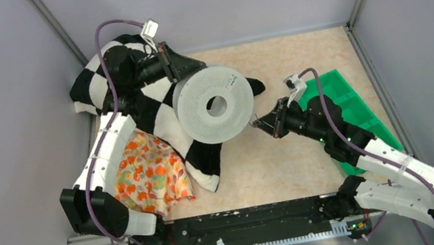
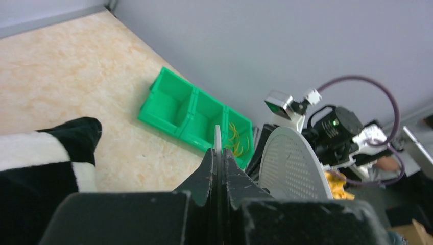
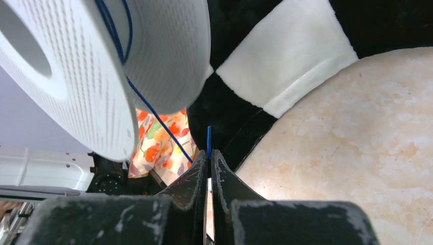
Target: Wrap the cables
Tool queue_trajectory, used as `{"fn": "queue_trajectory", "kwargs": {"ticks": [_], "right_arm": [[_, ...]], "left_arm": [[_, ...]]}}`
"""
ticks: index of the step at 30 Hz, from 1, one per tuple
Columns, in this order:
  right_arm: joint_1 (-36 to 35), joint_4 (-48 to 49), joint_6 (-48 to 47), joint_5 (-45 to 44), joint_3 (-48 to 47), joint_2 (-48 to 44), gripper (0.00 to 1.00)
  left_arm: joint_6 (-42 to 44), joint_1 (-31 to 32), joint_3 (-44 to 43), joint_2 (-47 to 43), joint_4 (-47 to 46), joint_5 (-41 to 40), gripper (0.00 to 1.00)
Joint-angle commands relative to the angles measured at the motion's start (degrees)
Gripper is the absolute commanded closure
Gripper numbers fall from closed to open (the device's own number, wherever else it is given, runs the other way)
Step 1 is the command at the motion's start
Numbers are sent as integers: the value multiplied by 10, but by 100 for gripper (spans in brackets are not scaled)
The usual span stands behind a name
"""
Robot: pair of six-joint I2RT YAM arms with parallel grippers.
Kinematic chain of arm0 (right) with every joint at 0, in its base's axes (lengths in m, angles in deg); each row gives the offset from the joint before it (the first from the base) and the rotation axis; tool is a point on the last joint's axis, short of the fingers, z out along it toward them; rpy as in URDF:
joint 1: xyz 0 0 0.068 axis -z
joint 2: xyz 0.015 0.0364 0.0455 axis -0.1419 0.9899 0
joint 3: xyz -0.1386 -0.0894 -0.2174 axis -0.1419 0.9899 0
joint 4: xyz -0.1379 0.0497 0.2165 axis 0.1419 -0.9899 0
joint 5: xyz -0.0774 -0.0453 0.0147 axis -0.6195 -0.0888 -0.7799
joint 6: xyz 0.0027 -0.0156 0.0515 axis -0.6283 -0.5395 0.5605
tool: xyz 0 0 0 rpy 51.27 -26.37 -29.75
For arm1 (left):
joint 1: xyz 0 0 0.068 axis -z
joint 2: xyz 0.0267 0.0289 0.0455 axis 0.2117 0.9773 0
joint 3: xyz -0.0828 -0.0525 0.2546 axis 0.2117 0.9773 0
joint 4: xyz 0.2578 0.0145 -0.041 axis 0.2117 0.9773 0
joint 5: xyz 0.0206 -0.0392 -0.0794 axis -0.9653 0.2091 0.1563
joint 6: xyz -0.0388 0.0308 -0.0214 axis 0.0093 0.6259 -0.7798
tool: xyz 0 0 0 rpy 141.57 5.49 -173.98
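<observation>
The left hand is clamped shut on the thin rim of one flange of the white perforated spool, holding it tilted above the checkered cloth. The right hand, just beside the spool's lower edge, is pinched shut on the thin blue cable. A short stub pokes out past its fingertips. From this hand the wire runs taut, up and leftward, into the groove between the flanges. Some wire seems already laid on the core, so winding looks well along. The short span at the right hand is left to take up. No writing can be read.
</observation>
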Motion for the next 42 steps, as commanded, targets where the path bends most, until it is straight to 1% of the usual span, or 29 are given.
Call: {"fn": "queue_trajectory", "kwargs": {"ticks": [1,4,9,15,21,24,26,29,31,35,42], "right_arm": [[5,-5,-1,-11,7,-28,100],[6,12,21,4,25,-33,100],[5,57,43,23,41,-23,100],[3,75,39,4,34,-7,100],[-3,98,51,-22,34,3,100],[-8,110,51,-37,36,5,100],[-9,108,45,-42,31,10,100],[-14,104,36,-44,20,19,100],[-22,102,27,-48,13,27,100],[-41,97,8,-55,-13,48,100],[-78,59,-55,-86,-87,79,100]], "left_arm": [[-130,-37,6,-12,-135,-30,100],[-157,-52,25,-19,-152,-77,100],[-218,-57,74,-29,-221,-134,100],[-334,-57,146,-44,-283,-209,100],[-387,-53,203,-84,-251,-308,100],[-422,-32,239,-120,-200,-410,100],[-426,-17,228,-136,-103,-464,100],[-432,2,179,-138,69,-523,100],[-439,8,149,-129,128,-536,100],[-440,13,100,-101,209,-535,100],[-439,22,65,-82,278,-554,100]]}}
